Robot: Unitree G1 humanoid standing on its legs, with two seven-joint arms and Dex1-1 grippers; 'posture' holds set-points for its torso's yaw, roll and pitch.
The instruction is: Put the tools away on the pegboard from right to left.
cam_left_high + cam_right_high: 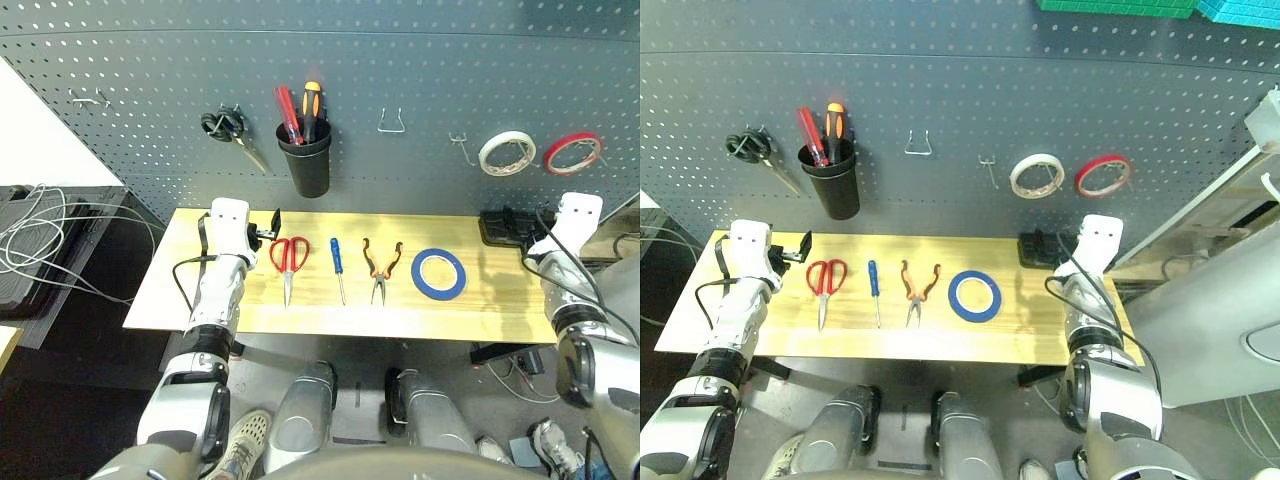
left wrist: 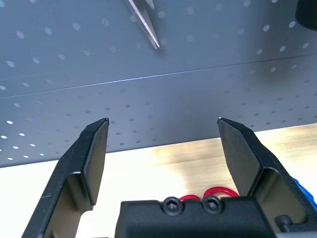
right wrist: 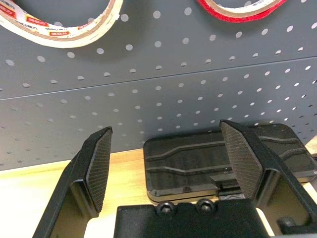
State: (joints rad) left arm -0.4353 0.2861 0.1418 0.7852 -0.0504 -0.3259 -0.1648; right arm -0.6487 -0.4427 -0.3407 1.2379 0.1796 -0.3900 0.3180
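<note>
Four tools lie in a row on the pale wooden table (image 1: pixel 330 312): red-handled scissors (image 1: pixel 289 258), a slim blue-handled screwdriver (image 1: pixel 337 262), orange-and-black pliers (image 1: pixel 381 268) and a blue tape ring (image 1: pixel 439 273). Behind them rises the dark grey pegboard (image 1: pixel 420 80). My left gripper (image 2: pixel 163 121) is open and empty at the table's left end, just left of the red scissors, facing the board. At the right end, beyond the tape ring, my right gripper (image 3: pixel 166 128) is open and empty too.
On the board hang black-handled scissors (image 1: pixel 228 128), a black cup (image 1: pixel 305 155) holding red and orange-handled tools, a white tape ring (image 1: pixel 506 152) and a red one (image 1: pixel 572 151). Bare hooks (image 1: pixel 391 122) sit between them. A black case (image 3: pixel 223 158) lies before my right gripper.
</note>
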